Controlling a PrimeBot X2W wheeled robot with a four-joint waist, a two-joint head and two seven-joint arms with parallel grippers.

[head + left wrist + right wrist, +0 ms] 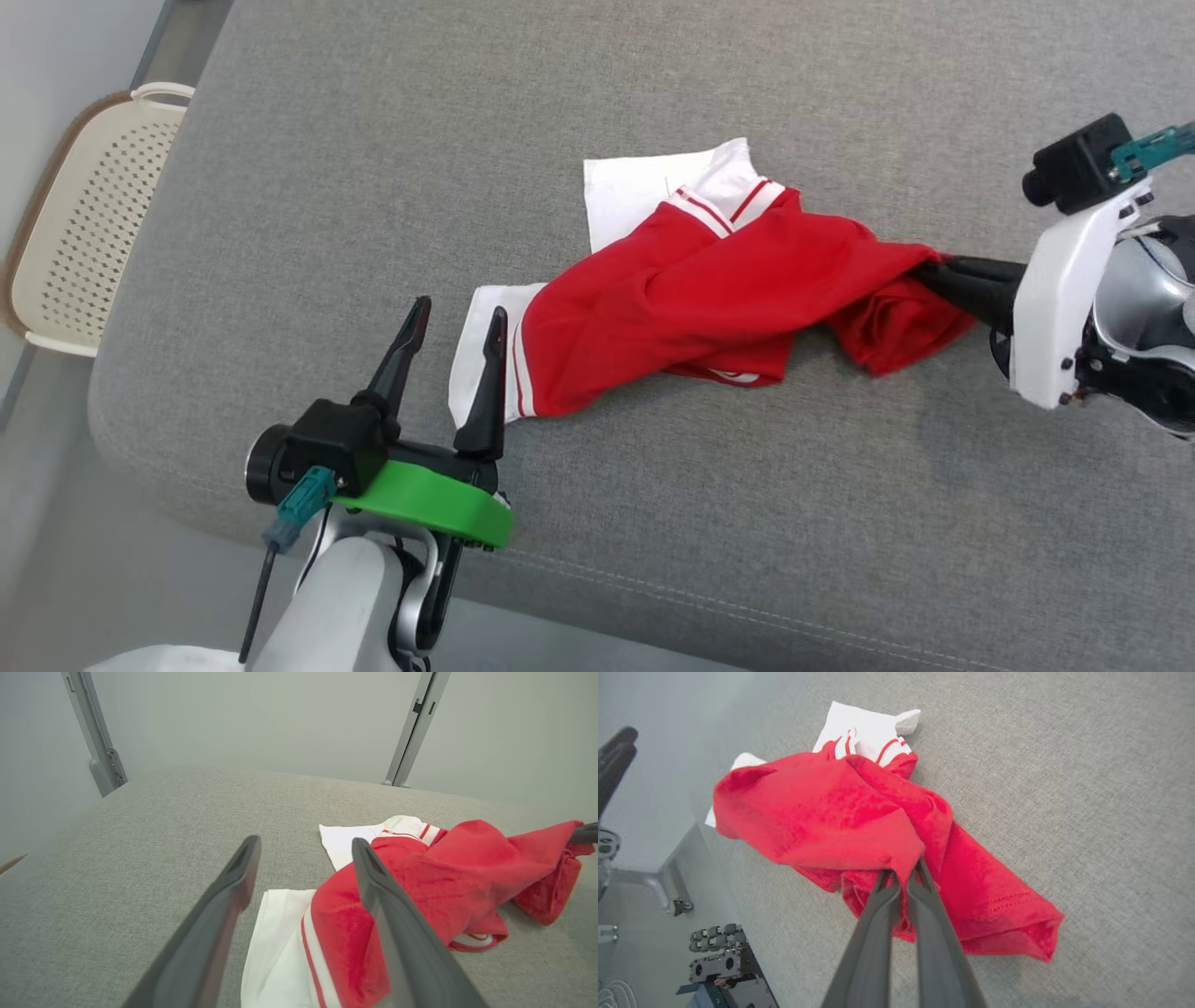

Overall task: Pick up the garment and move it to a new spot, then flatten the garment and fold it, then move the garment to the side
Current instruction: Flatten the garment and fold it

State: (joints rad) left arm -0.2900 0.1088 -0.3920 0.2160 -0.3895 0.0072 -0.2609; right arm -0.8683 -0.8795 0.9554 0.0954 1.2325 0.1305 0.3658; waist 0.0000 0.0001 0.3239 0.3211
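Lying in a crumpled heap on the grey cushion point(373, 140), the red and white garment point(709, 299) is sitting a little right of the middle of the head view. Its white parts are spreading toward the robot's left and the far side, while the red cloth is bunching toward the right.

The right hand point(934, 277) is reaching in from the right edge and is clamping a fold of red cloth at the garment's right end. In its own wrist view the right hand point(902, 872) is showing its two dark fingers nearly touching, with the garment point(822, 812) pinched between the tips and draping over them. The gripped fold is appearing to ride slightly above the cushion, while the rest of the cloth is resting on it.

The left hand point(460, 310) is hovering near the cushion's front-left corner, fingers spread wide and holding nothing, pointing at the white left end. In the left wrist view the left hand point(306, 842) is framing that white end, and one finger is overlapping the garment point(420, 877); whether it is touching cannot be told.

A cream perforated basket point(84, 233) is standing on the floor beside the cushion's left edge.
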